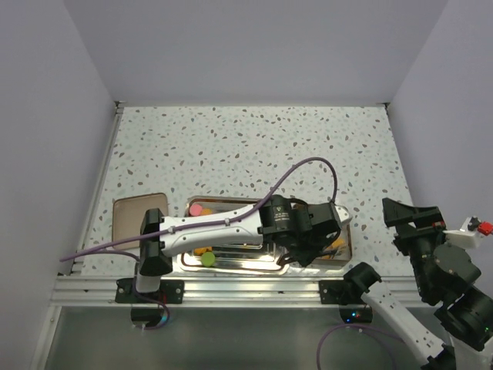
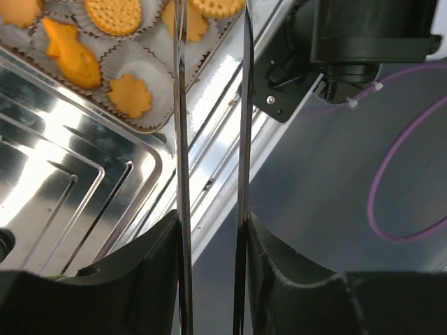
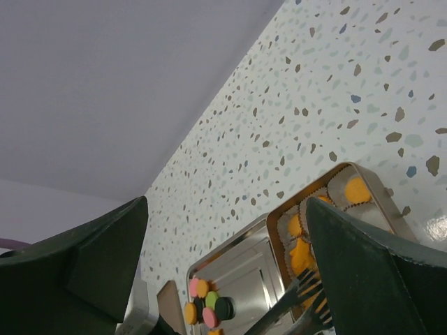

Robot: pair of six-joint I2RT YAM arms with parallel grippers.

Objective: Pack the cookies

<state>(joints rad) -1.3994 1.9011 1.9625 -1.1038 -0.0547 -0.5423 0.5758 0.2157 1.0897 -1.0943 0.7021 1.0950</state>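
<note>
A big speckled table point(image 1: 254, 139) fills the room, with plain walls on three sides. The left arm point(image 1: 208, 225) lies low along the near edge and reaches to the right. The right arm point(image 1: 447, 270) is folded up past the table's right edge, well apart from everything.

A shiny metal tray point(image 1: 231, 270) sits by the middle of the near edge. A flat brown board point(image 1: 131, 216) lies just beside the tray's left end. A small tin point(image 3: 383, 195) sits beside the tray's right end, lined with white paper cups point(image 2: 150, 73).

The cookies are in two places. Some orange ones rest in the cups: a round one point(image 2: 112, 14), a fish point(image 2: 70, 59) and a flower point(image 2: 129, 95). A little bunch of pink, orange and green ones point(image 3: 206, 303) lies loose at the tray's left end.

The left gripper point(image 2: 212, 28) hangs over the tin. Its thin fingers point(image 2: 181, 139) stand a bit apart, but the tips are cut off, so I cannot tell if they pinch anything. The right gripper point(image 3: 227, 209) is spread wide, holding nothing.
</note>
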